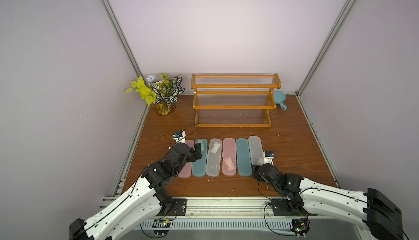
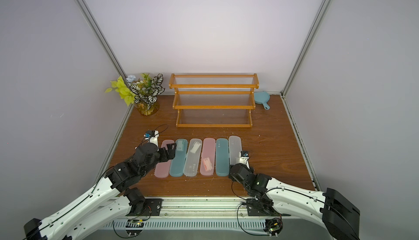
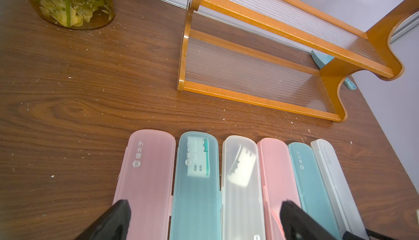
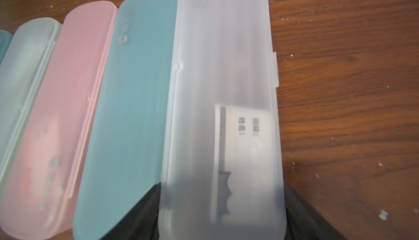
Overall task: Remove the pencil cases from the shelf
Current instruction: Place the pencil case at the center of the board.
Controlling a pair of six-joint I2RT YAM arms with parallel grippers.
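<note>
The six long, slim translucent plastic pencil cases point(image 1: 229, 157) lie flat on the brown wood-grain bench point(image 1: 294, 136). They sit side by side in one row near the arms: pink, teal, frosted clear, pink, teal, frosted clear from left to right. The three-tier stepped shelf with orange-brown wooden frame and clear ribbed tiers point(image 1: 233, 107) stands farther back, well apart from the row. Every tier looks bare in both top views.

The frosted clear case at the right end point(image 4: 222, 68) sits slightly askew, right against its teal neighbour point(image 4: 127, 114). The right fingers point(image 4: 140, 216) pinch its near end, one against each long side. The left fingers point(image 3: 108, 223) are spread wide and empty, hovering over the near part of the left pink and teal cases.

The task looks nearly finished; this seems to be the set-down of the last case. The next move calls for spreading the right fingers and drawing back without dragging that case or nudging the row.
</note>
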